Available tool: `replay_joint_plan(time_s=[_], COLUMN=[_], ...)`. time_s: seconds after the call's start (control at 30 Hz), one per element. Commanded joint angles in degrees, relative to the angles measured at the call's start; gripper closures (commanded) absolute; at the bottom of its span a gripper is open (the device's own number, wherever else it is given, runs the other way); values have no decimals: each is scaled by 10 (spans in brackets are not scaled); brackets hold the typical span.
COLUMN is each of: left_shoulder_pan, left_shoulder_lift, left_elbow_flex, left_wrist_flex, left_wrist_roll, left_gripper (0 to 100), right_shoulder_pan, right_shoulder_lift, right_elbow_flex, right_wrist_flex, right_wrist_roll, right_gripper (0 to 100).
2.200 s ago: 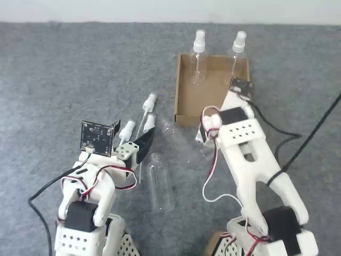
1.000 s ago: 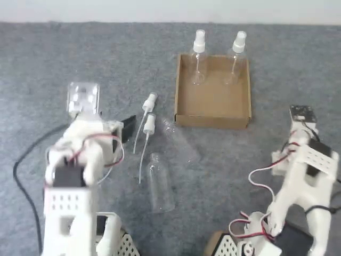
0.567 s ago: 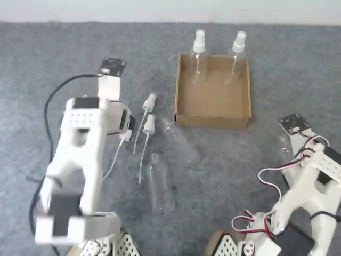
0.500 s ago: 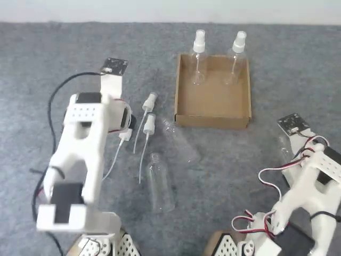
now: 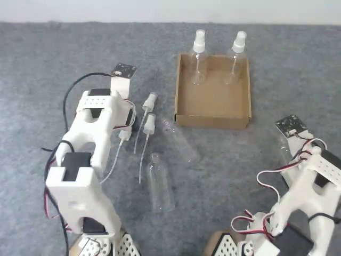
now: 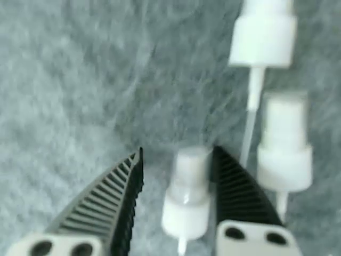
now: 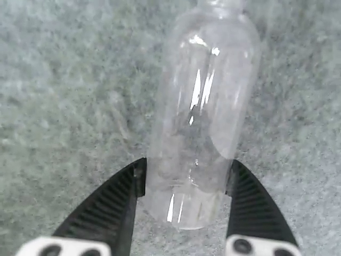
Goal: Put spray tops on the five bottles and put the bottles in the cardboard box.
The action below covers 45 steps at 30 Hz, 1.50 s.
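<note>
Clear thin plastic sits between the jaws of the right gripper: they are closed on the held bottle, near its base, and its open neck points away from the wrist. I judge this bottle empty and very light, with smooth walls that slip easily and give way under a hard squeeze. A moderate grip low on the body is therefore suitable, and it leaves the neck free for a top.

On the other side, the left gripper hangs low over the grey desk with its jaws open around one spray top. One jaw touches its side and the other is apart from it. The top looks like hard, light plastic with a long thin tube that probably bends, so the hold should be on the white collar, not on the tube. Two more spray tops lie just beside it.

In the middle of the desk, the near bottle and the second bottle lie on their sides without tops. Farthest, the cardboard box has two capped bottles standing at its far wall.
</note>
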Motion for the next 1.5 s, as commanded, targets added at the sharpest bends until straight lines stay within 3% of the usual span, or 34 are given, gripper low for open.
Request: replay_joint_plan(time_s=[0.0, 0.2, 0.33, 0.43, 0.6, 0.73, 0.87, 1.2, 1.47], left_shoulder_pan=[4, 29, 32, 29, 32, 34, 34, 30, 30], left_shoulder_lift=[-2, -2, -4, -32, -150, -286, -415, -585, -586], left_elbow_flex=[-25, -25, -26, -30, -4, 66, 150, 339, 384], left_wrist_flex=[-28, -25, 1, 28, 71, 74, 76, -2, -40], left_wrist_roll=[-2, -3, -3, -3, 15, 40, 52, 52, 52], left_gripper=[864, 878, 973, 990, 990, 989, 988, 988, 988], right_shoulder_pan=[9, 18, 23, 23, 21, 15, -5, -124, -115], right_shoulder_lift=[-18, -18, -18, -18, -15, -13, -13, 67, 269], right_elbow_flex=[0, 0, 0, -1, -20, -50, -85, -288, -421], right_wrist_flex=[16, 17, 18, 20, 20, 20, 57, 175, 188], right_wrist_roll=[8, 8, 8, -2, -69, -136, -170, -233, -232], right_gripper=[832, 832, 832, 831, 797, 720, 713, 715, 716])
